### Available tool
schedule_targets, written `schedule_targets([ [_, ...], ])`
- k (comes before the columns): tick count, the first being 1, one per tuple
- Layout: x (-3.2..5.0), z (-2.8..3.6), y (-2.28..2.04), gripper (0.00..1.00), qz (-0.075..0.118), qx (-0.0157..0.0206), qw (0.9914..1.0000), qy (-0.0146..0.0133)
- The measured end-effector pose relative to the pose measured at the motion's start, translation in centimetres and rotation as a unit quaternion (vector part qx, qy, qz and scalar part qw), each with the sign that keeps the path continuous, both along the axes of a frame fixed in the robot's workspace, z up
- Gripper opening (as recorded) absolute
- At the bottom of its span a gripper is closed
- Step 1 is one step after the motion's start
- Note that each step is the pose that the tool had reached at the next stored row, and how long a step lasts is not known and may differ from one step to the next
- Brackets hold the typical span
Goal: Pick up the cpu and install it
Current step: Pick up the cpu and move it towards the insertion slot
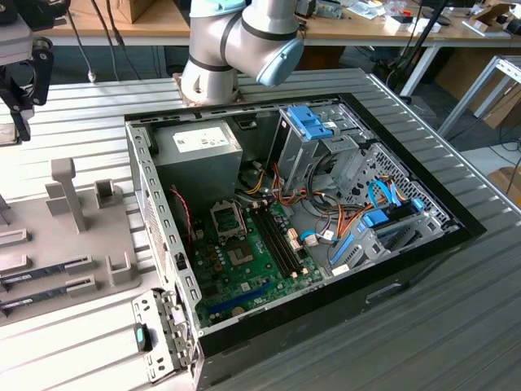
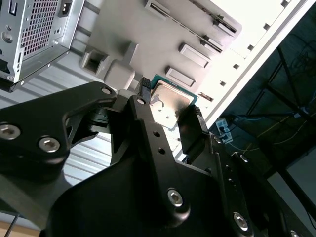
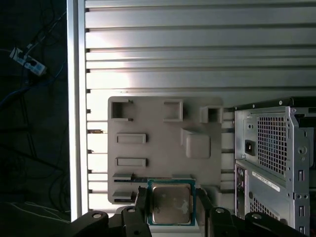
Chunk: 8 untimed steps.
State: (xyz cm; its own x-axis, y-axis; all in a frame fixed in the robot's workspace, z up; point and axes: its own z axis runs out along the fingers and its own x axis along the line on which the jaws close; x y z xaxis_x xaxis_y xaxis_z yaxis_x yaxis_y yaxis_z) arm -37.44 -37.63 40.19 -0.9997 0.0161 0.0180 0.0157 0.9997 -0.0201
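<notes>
One cpu sits clamped in the gripper, plate facing wrist.

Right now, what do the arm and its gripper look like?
The arm is made of rounded silver-grey tubular joints with a light blue end cap. The gripper is matt black, built of flat angular linkage plates fastened with silver screws.

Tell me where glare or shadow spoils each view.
Second wrist view: the table is blown out white and the cpu top glints. First wrist view: bright bands across the table slats, darkness beyond its edge. Exterior view: soft even light, case interior slightly shaded.
</notes>
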Motion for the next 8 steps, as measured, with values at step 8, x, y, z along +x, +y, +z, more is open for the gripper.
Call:
schedule_targets([
  [8, 1.21, -0.03, 0.00, 0.47, 0.000, 0.0000, 1.00000, 0.0000],
])
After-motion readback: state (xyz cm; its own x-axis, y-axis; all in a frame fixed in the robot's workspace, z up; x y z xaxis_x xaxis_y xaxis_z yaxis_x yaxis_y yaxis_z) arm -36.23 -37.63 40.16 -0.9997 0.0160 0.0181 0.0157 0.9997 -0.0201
